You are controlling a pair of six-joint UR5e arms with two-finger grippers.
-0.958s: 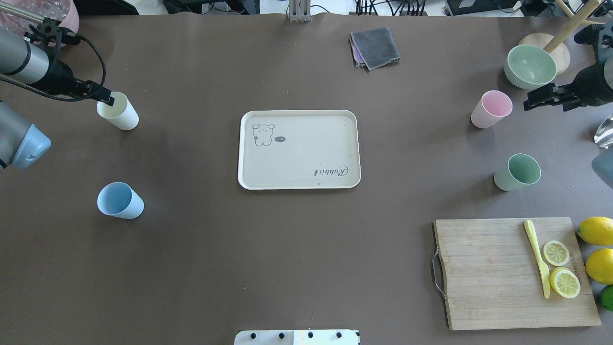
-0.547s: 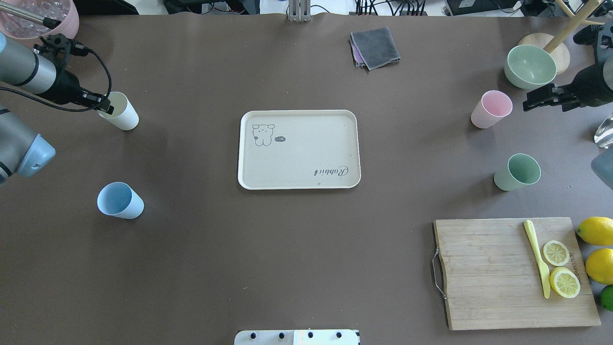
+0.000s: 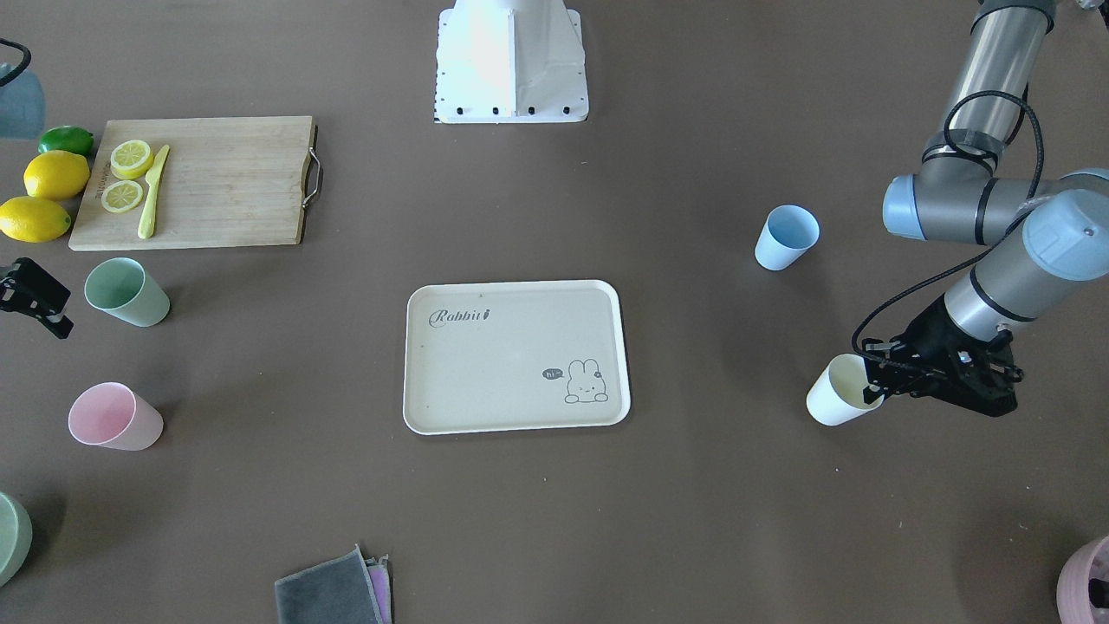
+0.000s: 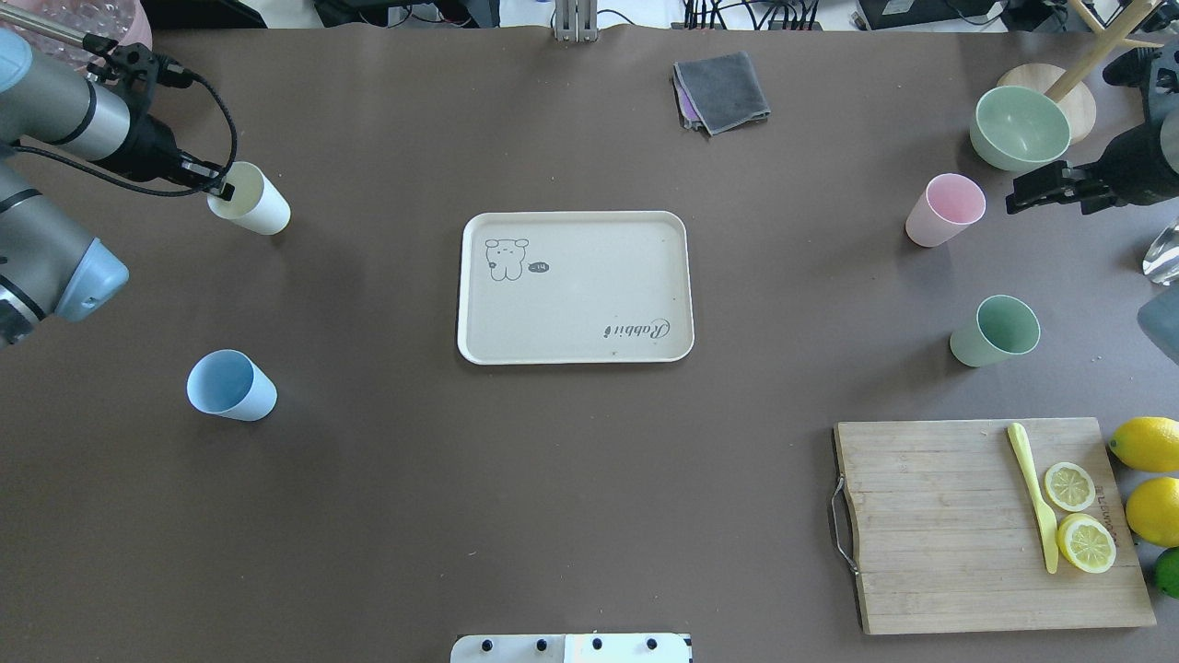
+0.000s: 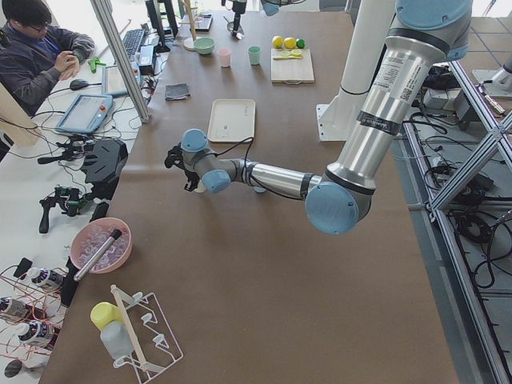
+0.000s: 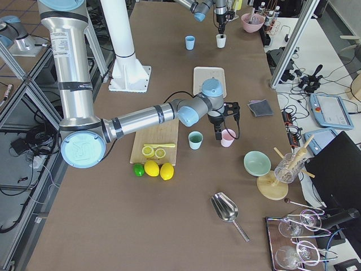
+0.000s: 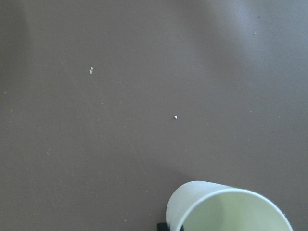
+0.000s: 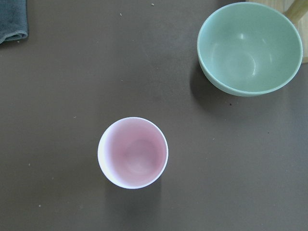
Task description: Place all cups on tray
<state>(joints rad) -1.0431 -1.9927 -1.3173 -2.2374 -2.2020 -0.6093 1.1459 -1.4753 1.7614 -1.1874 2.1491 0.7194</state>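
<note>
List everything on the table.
yellow cup: one, pale yellow, left, gripped at rim
blue cup: one, light blue, left, upright
pink cup: one, pink, right, by bowl
green cup: one, mint, right
tray: one, cream, centre, empty
cutting board: one, wood, near right
knife: one, yellow, on board
lemon slices: two, yellow, on board
lemons: two, yellow, beside board
lime: one, green, beside lemons
bowl: one, mint, far right
cloth: one, grey, far edge
pot: one, pink, far left corner
left end effector: one, black, shut on yellow cup
right end effector: one, black, open, near pink cup
</note>
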